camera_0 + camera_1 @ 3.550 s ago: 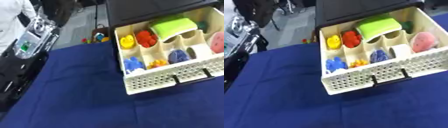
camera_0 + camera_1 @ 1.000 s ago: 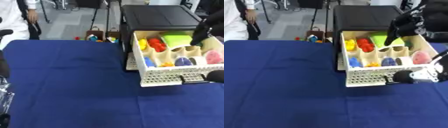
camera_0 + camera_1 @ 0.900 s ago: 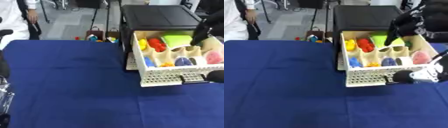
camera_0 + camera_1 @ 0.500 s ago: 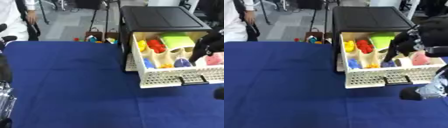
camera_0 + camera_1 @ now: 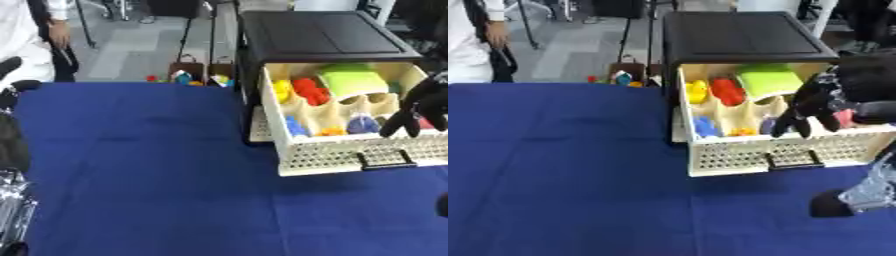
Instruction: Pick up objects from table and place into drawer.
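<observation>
Fingers (image 5: 796,122) of the right hand (image 5: 820,102) hang straight and spread over the front right part of the drawer (image 5: 745,157), holding nothing that we can see. The hand comes in from the right edge, and its arm is cut off there; in the left eye view only part of the hand shows at the border.

Behind the hand we make out a pink thing (image 5: 844,118), mostly hidden, so we cannot say what it is. A blue thing (image 5: 360,123) sits in the compartment just left of the fingers, partly covered by them in the right eye view. Further left lie a small orange thing (image 5: 741,132) and another blue thing (image 5: 704,127) in the front compartments. In the back row we see a yellow thing (image 5: 696,91), a red thing (image 5: 727,91) and a green block (image 5: 769,79); their shapes are too soft to name.

The drawer stands pulled out of a black cabinet (image 5: 741,35) and rests over the blue tablecloth (image 5: 562,175). Low at the right a black and silver part (image 5: 852,197) shows, cut by the edge; we cannot tell which limb it belongs to. The left hand is partly visible to us at the left edge of the left eye view.
</observation>
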### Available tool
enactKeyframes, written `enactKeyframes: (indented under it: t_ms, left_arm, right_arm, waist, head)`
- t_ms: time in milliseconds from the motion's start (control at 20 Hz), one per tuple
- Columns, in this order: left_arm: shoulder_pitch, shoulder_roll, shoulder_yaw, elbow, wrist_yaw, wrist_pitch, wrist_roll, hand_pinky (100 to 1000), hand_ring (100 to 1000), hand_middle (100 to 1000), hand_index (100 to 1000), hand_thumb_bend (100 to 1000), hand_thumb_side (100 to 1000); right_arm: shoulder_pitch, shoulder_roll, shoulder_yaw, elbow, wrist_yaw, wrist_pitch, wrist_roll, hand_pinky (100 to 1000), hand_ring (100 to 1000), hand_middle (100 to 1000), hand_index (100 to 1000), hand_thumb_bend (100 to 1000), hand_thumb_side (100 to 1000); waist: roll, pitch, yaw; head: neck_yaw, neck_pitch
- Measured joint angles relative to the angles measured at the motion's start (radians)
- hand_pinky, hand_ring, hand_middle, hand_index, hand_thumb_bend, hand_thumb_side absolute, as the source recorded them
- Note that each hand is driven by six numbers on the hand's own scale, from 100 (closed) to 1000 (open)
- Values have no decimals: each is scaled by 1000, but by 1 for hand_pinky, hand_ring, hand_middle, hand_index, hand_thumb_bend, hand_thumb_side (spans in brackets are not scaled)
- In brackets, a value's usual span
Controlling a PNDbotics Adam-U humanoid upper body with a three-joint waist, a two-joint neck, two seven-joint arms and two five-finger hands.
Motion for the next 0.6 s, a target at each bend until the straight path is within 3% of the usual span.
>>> enactKeyframes:
  t_ms: [450,600]
  left_arm:
    - [6,-18,0,0,0,4,5,553,713,744,870,659,1000]
    - [9,-26,1,0,0,6,7,550,712,743,869,657,1000]
  right_arm:
    - [31,44,24,0,-19,148,55,100,407,510,820,687,766]
    - [58,64,33,0,-20,197,78,108,432,539,776,695,724]
  waist:
    - [12,0,1]
    - [16,0,5]
  head:
    - [-5,0]
    - [-6,0]
